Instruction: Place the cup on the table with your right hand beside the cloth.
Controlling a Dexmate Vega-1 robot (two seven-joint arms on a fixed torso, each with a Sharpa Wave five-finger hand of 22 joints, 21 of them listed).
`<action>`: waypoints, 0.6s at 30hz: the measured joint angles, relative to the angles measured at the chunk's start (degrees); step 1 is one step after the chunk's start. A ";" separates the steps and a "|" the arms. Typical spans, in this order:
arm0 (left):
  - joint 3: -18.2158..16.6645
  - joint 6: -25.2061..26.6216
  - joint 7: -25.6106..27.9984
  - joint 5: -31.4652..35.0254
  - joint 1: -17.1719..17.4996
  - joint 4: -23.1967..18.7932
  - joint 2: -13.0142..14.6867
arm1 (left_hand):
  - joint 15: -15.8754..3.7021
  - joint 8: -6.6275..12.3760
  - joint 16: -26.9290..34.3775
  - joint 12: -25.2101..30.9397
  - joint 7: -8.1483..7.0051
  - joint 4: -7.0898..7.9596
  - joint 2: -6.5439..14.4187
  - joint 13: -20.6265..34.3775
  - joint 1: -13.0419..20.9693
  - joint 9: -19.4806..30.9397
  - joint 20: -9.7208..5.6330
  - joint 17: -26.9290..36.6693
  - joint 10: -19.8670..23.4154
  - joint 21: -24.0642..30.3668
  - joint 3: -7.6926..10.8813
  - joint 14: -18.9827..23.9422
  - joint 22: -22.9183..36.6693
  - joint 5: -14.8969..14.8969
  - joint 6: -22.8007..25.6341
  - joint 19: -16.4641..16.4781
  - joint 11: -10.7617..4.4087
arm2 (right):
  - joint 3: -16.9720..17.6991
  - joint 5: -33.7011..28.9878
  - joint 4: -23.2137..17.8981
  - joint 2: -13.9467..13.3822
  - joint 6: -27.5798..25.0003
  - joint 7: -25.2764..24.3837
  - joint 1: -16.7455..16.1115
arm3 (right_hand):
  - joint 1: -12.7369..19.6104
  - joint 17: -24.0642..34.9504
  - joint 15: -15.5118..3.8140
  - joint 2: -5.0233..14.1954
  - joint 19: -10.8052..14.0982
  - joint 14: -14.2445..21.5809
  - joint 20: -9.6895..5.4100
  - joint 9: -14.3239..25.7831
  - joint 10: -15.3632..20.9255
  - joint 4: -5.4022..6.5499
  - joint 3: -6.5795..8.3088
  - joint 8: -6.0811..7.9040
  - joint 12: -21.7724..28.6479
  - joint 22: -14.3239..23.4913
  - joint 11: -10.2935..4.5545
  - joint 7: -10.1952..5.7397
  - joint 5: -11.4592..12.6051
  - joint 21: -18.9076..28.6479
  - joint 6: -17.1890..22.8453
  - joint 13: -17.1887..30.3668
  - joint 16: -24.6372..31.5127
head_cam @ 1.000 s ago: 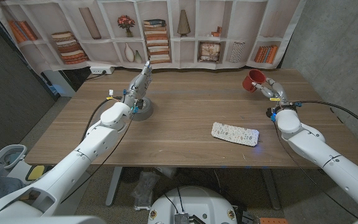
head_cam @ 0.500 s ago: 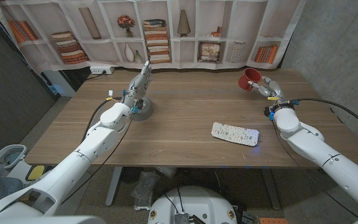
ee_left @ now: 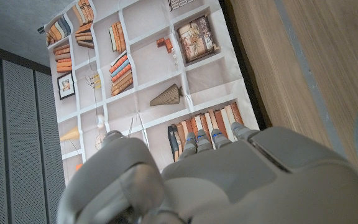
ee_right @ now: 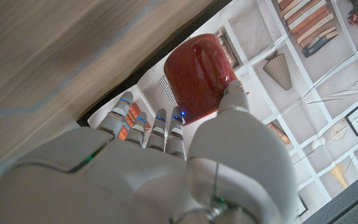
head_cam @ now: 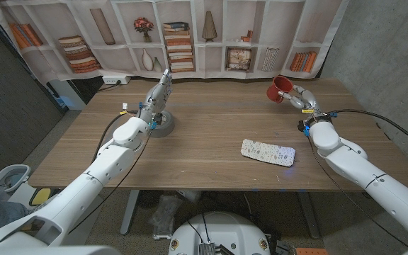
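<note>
Red and glossy, the round ceramic cup [head_cam: 280, 89] sits clamped in your right hand [head_cam: 301, 98], carried in the air over the far right part of the wooden table [head_cam: 218, 134]. You are in the carry step. The white speckled folded cloth [head_cam: 268, 151] lies nearer the front edge, well apart from the cup. Next, I judge, bring the cup toward it, level it, lower it just beside. Your left hand [head_cam: 160, 93] stands idle, fingers straight and empty.

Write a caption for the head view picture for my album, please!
Right hand holds a red cup above the table, cloth lying nearby.
</note>
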 measured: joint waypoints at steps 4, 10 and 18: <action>-0.11 -0.11 0.01 -0.04 0.24 -0.21 0.09 | 0.00 0.00 0.00 0.00 0.00 0.00 0.00 0.00 0.00 0.00 0.00 0.00 0.00 0.00 0.00 0.00 0.00 0.00 0.00 0.00 0.00 | -0.19 -0.35 -0.18 -0.06 -0.12 0.26 0.08 | 0.00 -0.11 0.00 0.00 0.00 0.00 0.00 0.01 0.00 0.01 0.29 -0.05 0.00 0.00 0.00 0.00 -0.17 0.00 0.00 0.00 0.00; -0.23 -0.18 0.20 -0.06 0.56 -0.53 0.23 | 0.00 0.00 0.00 0.00 0.00 0.17 0.00 0.00 0.00 0.00 0.00 0.00 0.00 0.00 -0.17 0.00 0.00 0.00 0.00 0.00 0.00 | -0.66 -0.86 -0.54 -0.21 -0.39 0.89 0.41 | 0.01 -0.06 -0.21 0.00 0.00 0.21 0.00 0.03 0.00 0.01 0.29 -0.08 0.00 0.00 0.00 -0.01 -0.19 0.00 0.00 0.00 0.00; -0.35 -0.18 0.46 -0.07 1.02 -1.01 0.49 | 0.00 0.00 0.00 0.00 0.00 0.17 0.00 0.00 0.00 0.00 0.00 0.00 0.00 0.00 -0.17 0.00 0.00 -0.18 0.00 0.00 0.00 | -1.44 -1.85 -1.25 -0.59 -1.28 1.81 1.02 | 0.19 0.06 -0.21 0.18 0.00 0.21 0.00 0.08 0.00 0.01 0.29 -0.43 0.00 0.00 0.01 0.22 -0.47 0.00 0.22 0.00 0.00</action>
